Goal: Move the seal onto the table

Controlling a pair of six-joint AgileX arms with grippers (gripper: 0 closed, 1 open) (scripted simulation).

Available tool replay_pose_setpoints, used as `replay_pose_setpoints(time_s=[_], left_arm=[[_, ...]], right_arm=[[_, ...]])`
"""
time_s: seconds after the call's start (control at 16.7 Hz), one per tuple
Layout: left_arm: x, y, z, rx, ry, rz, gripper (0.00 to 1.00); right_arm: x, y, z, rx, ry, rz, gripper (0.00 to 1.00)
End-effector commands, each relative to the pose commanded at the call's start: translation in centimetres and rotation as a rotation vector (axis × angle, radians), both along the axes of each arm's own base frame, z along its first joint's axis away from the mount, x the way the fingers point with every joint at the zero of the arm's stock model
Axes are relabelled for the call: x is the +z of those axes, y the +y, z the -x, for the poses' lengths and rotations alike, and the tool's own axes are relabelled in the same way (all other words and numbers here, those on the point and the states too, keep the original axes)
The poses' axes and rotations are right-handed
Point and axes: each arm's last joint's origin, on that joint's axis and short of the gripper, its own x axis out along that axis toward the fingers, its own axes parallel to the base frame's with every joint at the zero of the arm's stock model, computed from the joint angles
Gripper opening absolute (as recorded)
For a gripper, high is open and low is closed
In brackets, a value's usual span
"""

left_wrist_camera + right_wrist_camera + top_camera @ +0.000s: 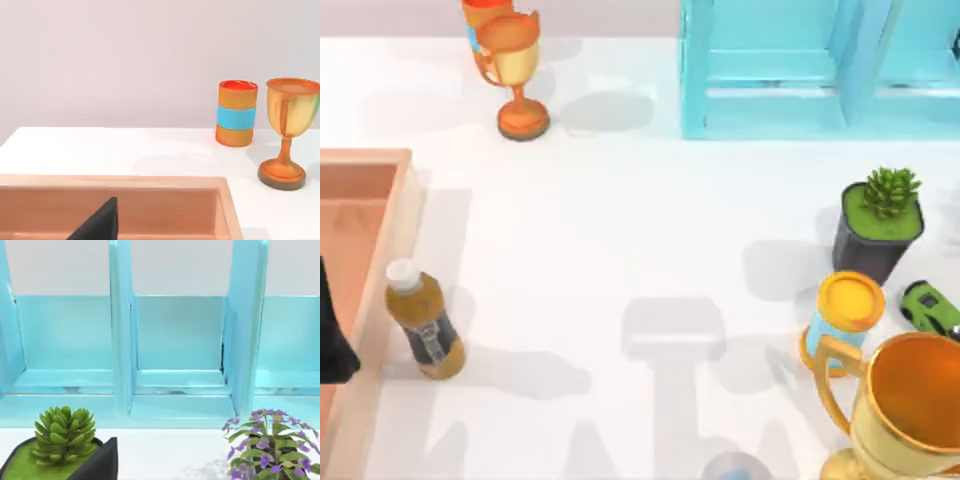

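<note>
While the white table (620, 250) spreads right of the wooden tray (395, 200), my left gripper (332, 335) hangs over that tray and my right arm idles facing the turquoise shelf unit (180, 340); I cannot tell its grip or where the seal is, so I judge the move still undone.

A rendered simulation tabletop: a plain white table (620, 230) before a blank wall, with a turquoise shelf unit (820, 70) at one o'clock and a wooden tray (395, 215) at nine o'clock.
</note>
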Motion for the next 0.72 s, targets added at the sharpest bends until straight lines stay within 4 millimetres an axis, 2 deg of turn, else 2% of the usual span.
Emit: replay_pose_setpoints(time_s=[0.18,0.36,0.54,0.72], left_arm=[[0.2,0.0,0.0,0.003,0.011,-0.003,1.00],[1.7,0.3,-0.1,0.027,0.102,-0.029,1.00],[4.3,0.8,-0.9,0.058,0.284,-0.067,1.00],[6.4,1.8,-3.2,0.081,0.562,-0.096,1.00]], right_arm=[[0.0,0.0,0.0,0.000,0.000,0.000,1.00],[0.0,0.0,0.0,0.000,0.000,0.000,1.00],[0.0,0.0,0.0,0.000,0.000,0.000,1.00],[0.0,0.0,0.0,0.000,0.000,0.000,1.00]])
